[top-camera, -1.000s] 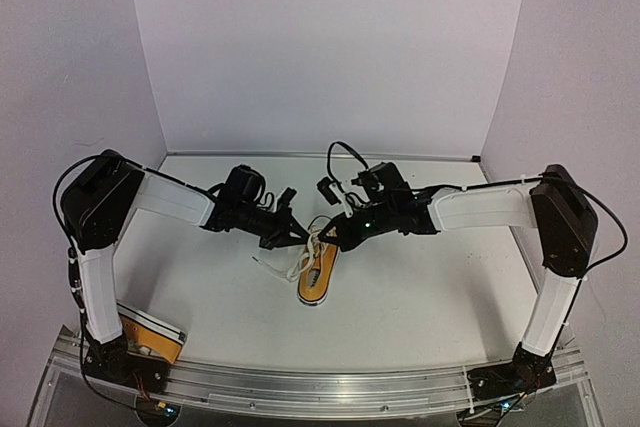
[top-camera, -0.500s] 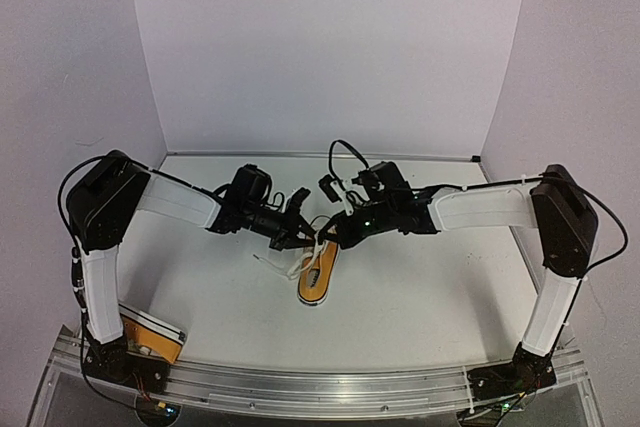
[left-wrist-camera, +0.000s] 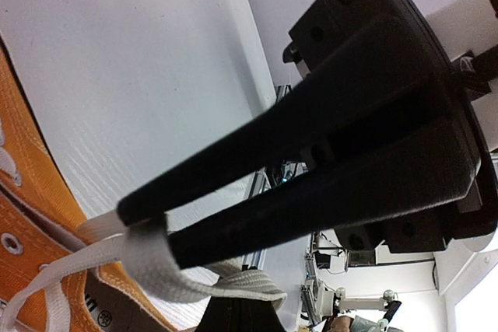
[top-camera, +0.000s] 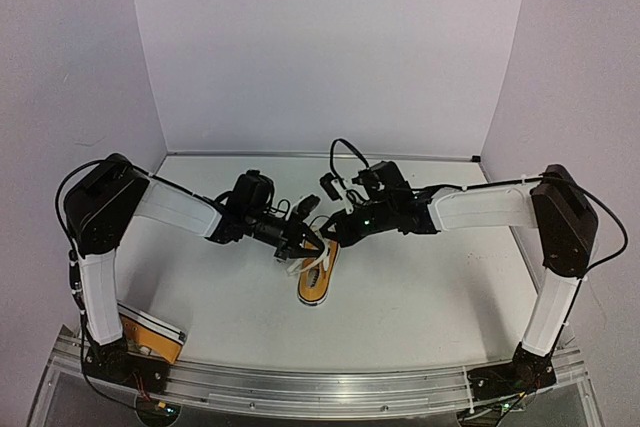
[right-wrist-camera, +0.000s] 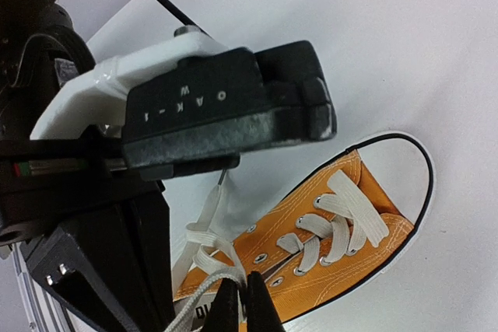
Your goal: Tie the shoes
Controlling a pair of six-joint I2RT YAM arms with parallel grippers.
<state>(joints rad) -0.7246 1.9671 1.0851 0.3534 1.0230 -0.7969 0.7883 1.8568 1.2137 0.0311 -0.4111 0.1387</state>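
One of the shoes (top-camera: 318, 285), orange with a white sole, lies mid-table with its toe pointing towards the arms' bases. Its white laces (top-camera: 302, 265) trail loose off its left side. My left gripper (top-camera: 304, 239) hovers over the shoe's open end, shut on a flat white lace (left-wrist-camera: 148, 258) at its fingertips (left-wrist-camera: 144, 227). My right gripper (top-camera: 328, 235) meets it from the right. In the right wrist view the right gripper (right-wrist-camera: 249, 301) pinches a lace strand (right-wrist-camera: 206, 248) just above the shoe's top eyelets (right-wrist-camera: 342, 223). The other shoe (top-camera: 150, 339) lies by the left arm's base.
The left wrist's camera housing (right-wrist-camera: 226, 106) hangs close in front of the right gripper. White walls close the table at the back and both sides. An aluminium rail (top-camera: 320, 382) runs along the near edge.
My left gripper has moved right and a little down, up against the right gripper over the shoe, drawing its lace along. The right arm has stayed in place.
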